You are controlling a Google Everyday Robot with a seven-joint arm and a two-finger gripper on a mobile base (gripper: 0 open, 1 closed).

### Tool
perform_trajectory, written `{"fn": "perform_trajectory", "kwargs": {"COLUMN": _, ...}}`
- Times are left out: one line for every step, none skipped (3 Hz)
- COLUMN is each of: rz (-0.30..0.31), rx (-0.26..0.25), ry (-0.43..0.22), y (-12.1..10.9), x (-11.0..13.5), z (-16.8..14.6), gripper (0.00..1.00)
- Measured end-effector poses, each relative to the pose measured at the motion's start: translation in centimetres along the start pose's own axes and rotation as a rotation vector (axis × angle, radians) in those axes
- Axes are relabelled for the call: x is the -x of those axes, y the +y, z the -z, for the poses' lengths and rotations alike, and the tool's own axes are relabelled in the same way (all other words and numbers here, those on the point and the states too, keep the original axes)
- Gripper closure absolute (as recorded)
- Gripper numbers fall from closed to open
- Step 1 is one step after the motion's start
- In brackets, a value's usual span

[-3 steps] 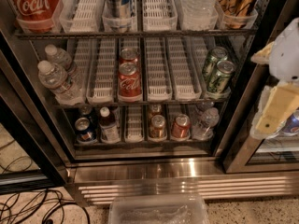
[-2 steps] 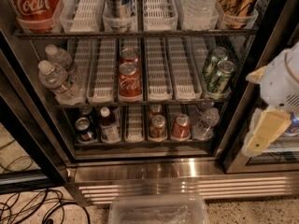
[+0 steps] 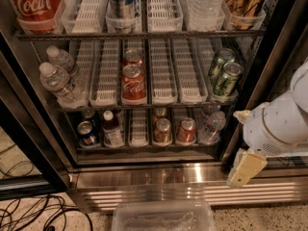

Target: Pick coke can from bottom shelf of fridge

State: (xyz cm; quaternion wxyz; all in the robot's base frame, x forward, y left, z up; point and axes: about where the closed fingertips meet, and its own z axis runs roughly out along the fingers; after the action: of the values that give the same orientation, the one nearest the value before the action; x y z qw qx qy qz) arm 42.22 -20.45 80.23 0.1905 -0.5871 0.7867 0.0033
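Note:
The fridge (image 3: 144, 174) stands open in front of me. On its bottom shelf (image 3: 144, 148) the red coke can (image 3: 186, 130) stands upright right of centre, just behind the front rail. A duller brownish-red can (image 3: 162, 130) stands to its left, and a dark blue can (image 3: 86, 133) at the far left. My gripper (image 3: 244, 168), on the white arm (image 3: 276, 124), hangs outside the fridge at the right. It is level with the steel base, lower than the coke can and to its right, and apart from it.
A small bottle (image 3: 111, 129) and a water bottle (image 3: 211, 126) share the bottom shelf. The middle rack holds red cans (image 3: 133, 81), green cans (image 3: 226, 76) and water bottles (image 3: 60, 81). A clear plastic bin (image 3: 163, 216) and cables (image 3: 33, 211) lie on the floor.
The white arm with the gripper has come down along the right door frame, from level with the middle rack to level with the fridge's steel base. Nothing on the shelves has moved.

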Motion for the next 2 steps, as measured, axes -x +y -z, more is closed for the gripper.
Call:
{"fn": "perform_trajectory", "kwargs": {"rz": 0.0, "rx": 0.0, "ry": 0.0, "y": 0.01, "x": 0.0, "z": -0.01, "gripper": 0.0}}
{"fn": "perform_trajectory", "kwargs": {"rz": -0.022, "rx": 0.012, "ry": -0.019, "y": 0.4, "x": -0.26, "z": -0.91, "gripper": 0.0}}
